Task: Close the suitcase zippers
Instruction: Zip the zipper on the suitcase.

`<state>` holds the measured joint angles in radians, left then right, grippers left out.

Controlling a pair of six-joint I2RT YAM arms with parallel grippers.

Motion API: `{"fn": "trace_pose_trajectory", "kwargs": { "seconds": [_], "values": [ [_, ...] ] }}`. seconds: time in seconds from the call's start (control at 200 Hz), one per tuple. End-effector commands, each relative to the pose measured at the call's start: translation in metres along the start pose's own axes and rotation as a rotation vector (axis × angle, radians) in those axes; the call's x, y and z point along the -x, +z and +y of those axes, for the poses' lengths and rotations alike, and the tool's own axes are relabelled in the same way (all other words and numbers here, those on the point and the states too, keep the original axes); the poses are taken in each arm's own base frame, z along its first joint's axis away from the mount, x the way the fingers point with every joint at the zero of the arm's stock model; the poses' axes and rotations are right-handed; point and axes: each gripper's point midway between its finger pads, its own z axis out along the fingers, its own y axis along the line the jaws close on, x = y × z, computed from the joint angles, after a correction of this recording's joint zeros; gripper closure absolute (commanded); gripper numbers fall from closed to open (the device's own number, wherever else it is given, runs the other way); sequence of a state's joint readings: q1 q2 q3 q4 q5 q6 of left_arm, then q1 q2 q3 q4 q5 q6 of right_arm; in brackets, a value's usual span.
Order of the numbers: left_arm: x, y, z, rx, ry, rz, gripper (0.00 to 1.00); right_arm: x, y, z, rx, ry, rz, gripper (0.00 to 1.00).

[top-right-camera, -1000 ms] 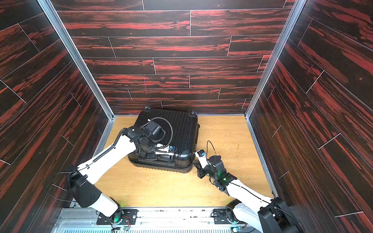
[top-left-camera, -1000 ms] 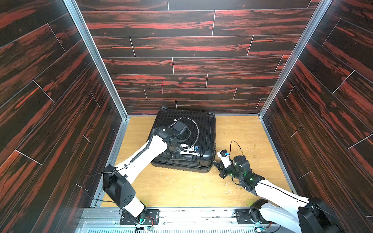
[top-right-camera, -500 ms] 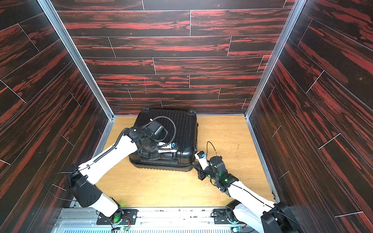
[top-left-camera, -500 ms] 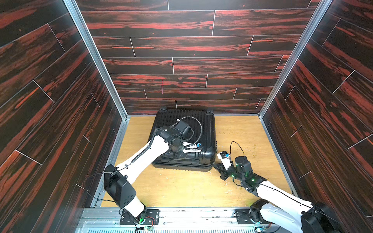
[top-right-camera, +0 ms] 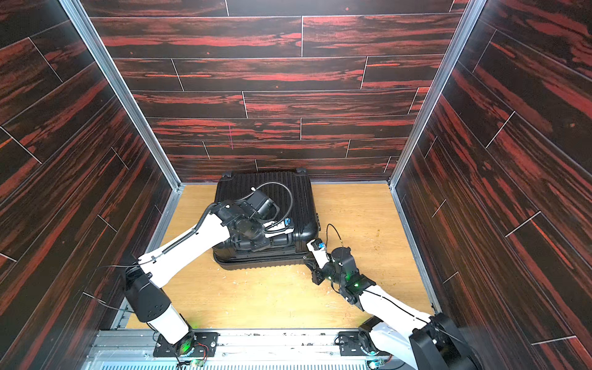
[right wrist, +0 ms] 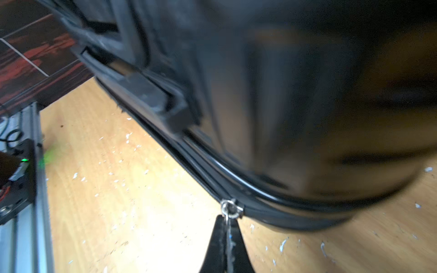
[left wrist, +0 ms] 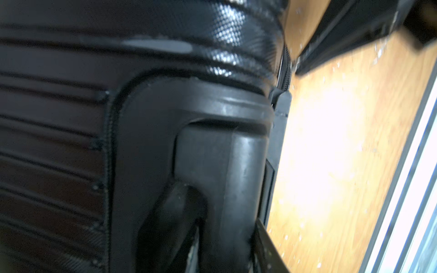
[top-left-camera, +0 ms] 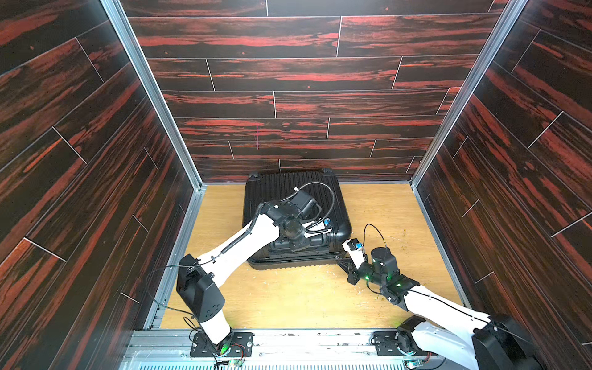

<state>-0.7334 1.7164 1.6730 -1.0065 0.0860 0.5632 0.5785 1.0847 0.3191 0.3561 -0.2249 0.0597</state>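
1. The right hand was fully closed, its two dark fingertips pinching the thin silvery pull tab that hung from the slider.
2. That slider sat on the zip track at the near right corner of the suitcase, low down just above the bench. In both top views the right hand reached that corner from the front right.
3. Blur hid whether the teeth on either side of the slider were joined.
4. The left hand was only partly open and gripped the moulded handle on the suitcase's near side, one of its fingers tucked under the handle and the other on the outer side.
5. In a top view the left arm lay across the ribbed upper shell, and the left hand was largely hidden beneath its own wrist.
6. The suitcase lay flat at the back of the bench, left of centre, its wheels by the back wall.
7. The bench was pale wood scattered with small white flecks.
8. Dark panels streaked with red enclosed it on three sides, with metal corner posts and a metal rail along the front.
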Motion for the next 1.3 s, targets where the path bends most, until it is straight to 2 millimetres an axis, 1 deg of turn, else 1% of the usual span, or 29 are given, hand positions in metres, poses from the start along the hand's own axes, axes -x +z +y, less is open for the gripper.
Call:
{"fn": "trace_pose_trajectory", "kwargs": {
  "seconds": [0.0,0.08,0.225,0.426,0.506,0.606,0.817,0.947,1.052,1.298],
  "values": [
    [0.053,-0.011,0.08,0.276,-0.281,-0.213,0.79,0.026,0.004,0.041,0.185,-0.068,-0.081,1.0],
    [0.058,-0.002,0.082,0.265,-0.325,-0.218,0.8,0.026,0.008,0.044,0.198,-0.087,-0.091,1.0],
    [0.069,0.008,0.089,0.259,-0.388,-0.241,0.81,0.028,0.012,0.05,0.225,-0.13,-0.113,1.0],
    [0.086,0.015,0.105,0.281,-0.446,-0.261,0.8,0.029,0.017,0.061,0.276,-0.189,-0.127,1.0],
    [0.091,0.019,0.108,0.269,-0.454,-0.261,0.8,0.03,0.02,0.065,0.289,-0.203,-0.123,1.0],
    [0.095,0.029,0.111,0.263,-0.464,-0.245,0.8,0.031,0.023,0.072,0.306,-0.224,-0.119,1.0],
    [0.104,0.04,0.12,0.26,-0.508,-0.24,0.8,0.03,0.029,0.087,0.341,-0.262,-0.106,1.0],
    [0.111,0.046,0.123,0.253,-0.53,-0.246,0.8,0.031,0.033,0.096,0.356,-0.28,-0.095,1.0],
    [0.116,0.048,0.129,0.268,-0.553,-0.261,0.8,0.032,0.034,0.104,0.374,-0.291,-0.092,1.0],
    [0.121,0.057,0.141,0.3,-0.596,-0.269,0.8,0.034,0.036,0.122,0.415,-0.311,-0.088,1.0]
  ]
}}
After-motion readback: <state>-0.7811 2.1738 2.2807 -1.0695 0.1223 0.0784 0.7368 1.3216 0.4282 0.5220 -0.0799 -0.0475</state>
